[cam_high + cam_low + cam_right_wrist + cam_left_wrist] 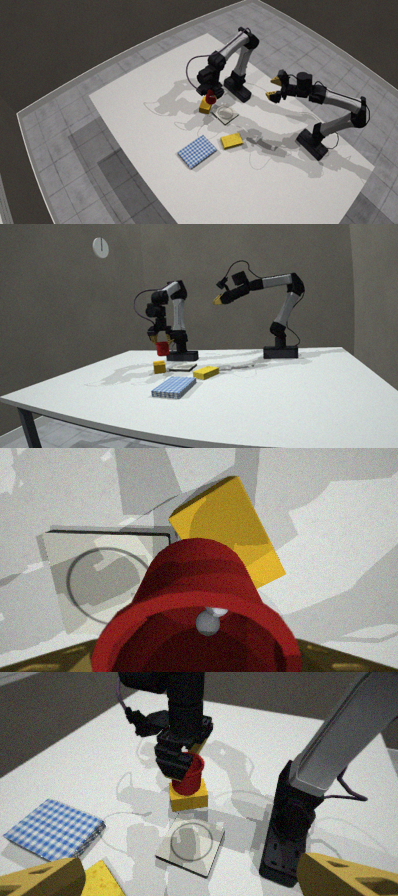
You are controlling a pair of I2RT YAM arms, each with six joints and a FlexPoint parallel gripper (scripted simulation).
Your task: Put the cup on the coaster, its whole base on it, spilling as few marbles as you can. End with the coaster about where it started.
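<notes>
The red cup (211, 98) (162, 349) (188, 783) (197, 568) is upright in the air, close to the yellow block and beside the coaster. My right gripper (210, 92) (162, 340) (197, 648) is shut on it, with fingers on opposite sides. Two grey marbles show inside the cup; the rest of its inside is hidden. The square coaster (225, 121) (182, 367) (165, 853) (57, 558) with a dark ring lies flat on the table. My left gripper (270, 88) (216, 301) (191, 865) is open and empty, high up and away from the cup.
A yellow block (205, 107) (159, 367) (189, 802) (225, 513) stands beside the coaster. A yellow sponge (232, 141) (206, 373) (102, 882) and a blue checked cloth (196, 152) (174, 387) (55, 829) lie on its other side. The right arm's base stands near the coaster.
</notes>
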